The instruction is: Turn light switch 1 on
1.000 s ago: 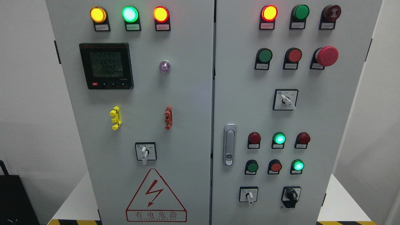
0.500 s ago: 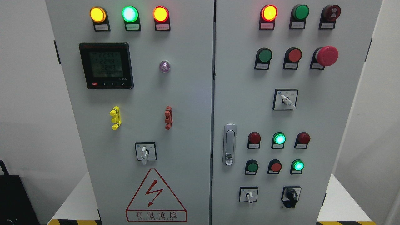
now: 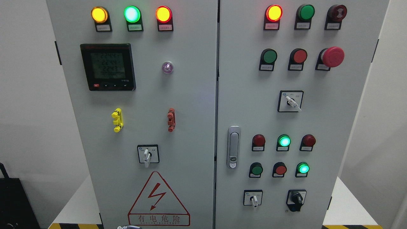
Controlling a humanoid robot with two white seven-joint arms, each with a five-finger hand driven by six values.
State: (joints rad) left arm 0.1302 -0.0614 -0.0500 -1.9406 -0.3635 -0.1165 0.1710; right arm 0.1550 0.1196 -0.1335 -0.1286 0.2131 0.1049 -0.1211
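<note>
**A:** What fills the view?

**B:** A grey electrical cabinet (image 3: 190, 95) with two doors. The left door carries a power meter (image 3: 108, 66) and a red warning sign (image 3: 159, 203), and a door handle (image 3: 233, 147) sits on the right door.

**A:** And light switch 1?

**B:** The labels are too small to read, so I cannot tell which it is. One white selector switch (image 3: 147, 156) sits above the warning sign, its lever pointing down. The right door has an upper selector (image 3: 290, 101), a lower selector (image 3: 253, 198) and a black knob (image 3: 297, 198).

**A:** The hands?

**B:** Only a sliver of the left hand (image 3: 127, 227) shows at the bottom edge, below the sign. I cannot tell whether it is spread or curled.
</note>
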